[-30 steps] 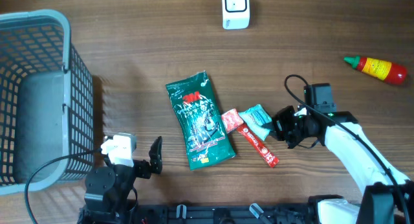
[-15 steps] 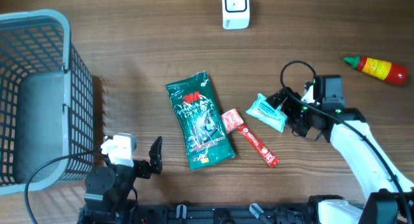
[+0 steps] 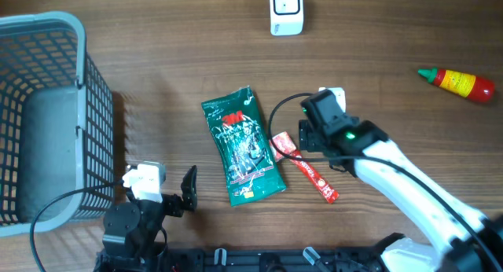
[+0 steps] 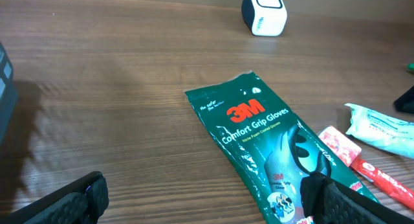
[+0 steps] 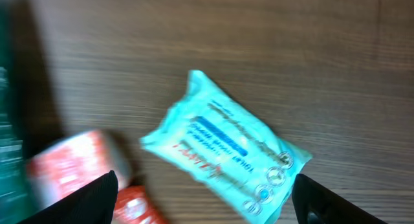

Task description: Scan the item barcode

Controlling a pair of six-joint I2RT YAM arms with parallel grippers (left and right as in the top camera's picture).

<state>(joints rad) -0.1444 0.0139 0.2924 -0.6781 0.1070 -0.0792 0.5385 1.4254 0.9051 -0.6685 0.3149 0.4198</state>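
Clearly, right gripper and left gripper both stand open, empty — closing askew on the teal packet could snag the red sachet just left of it

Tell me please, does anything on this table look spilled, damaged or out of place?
Only the red bottle stands out: it lies on its side at the far right, apart from the green glove pack and the red stick sachet beside it. Nothing looks spilled or torn.
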